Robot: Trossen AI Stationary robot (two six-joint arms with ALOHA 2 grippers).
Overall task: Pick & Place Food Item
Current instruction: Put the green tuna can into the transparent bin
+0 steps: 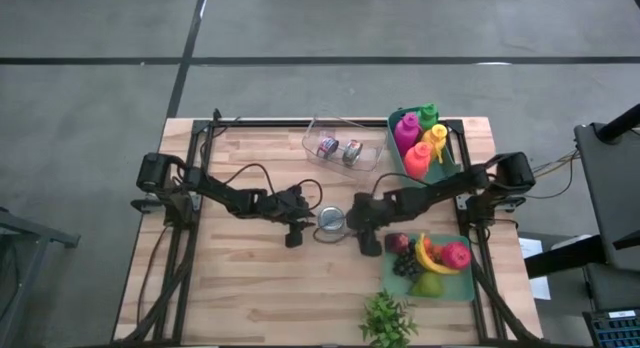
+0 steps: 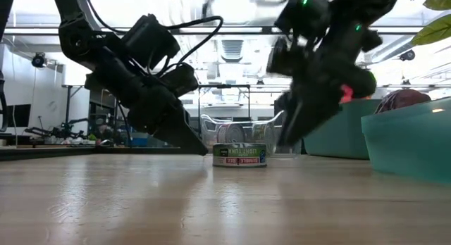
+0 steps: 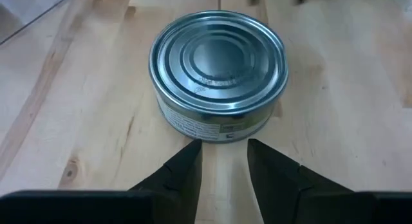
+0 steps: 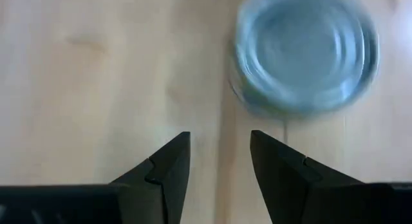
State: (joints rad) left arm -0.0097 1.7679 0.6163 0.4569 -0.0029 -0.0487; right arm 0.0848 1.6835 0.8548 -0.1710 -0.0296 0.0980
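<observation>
Overhead: lying flat on the wooden table [image 1: 250, 298], a tuna can [image 1: 332, 221], flanked by the left gripper [image 1: 295, 231] and right gripper [image 1: 368, 238], neither touching it. Low view: sitting upright between both arms, the can [image 2: 239, 154]. Wrist views: showing narrowly parted, empty fingers [image 3: 183, 176] [image 4: 170, 163] just short of the can [image 3: 217, 73] [image 4: 306, 56].

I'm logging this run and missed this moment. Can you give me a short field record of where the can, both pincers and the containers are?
can: tuna can, upright on the table, held by neither pincer
left pincer: beside the can, part-open, empty
right pincer: on the can's other side, part-open, empty
clear bin: holds two cans
fruit tray: beside the right arm
</observation>
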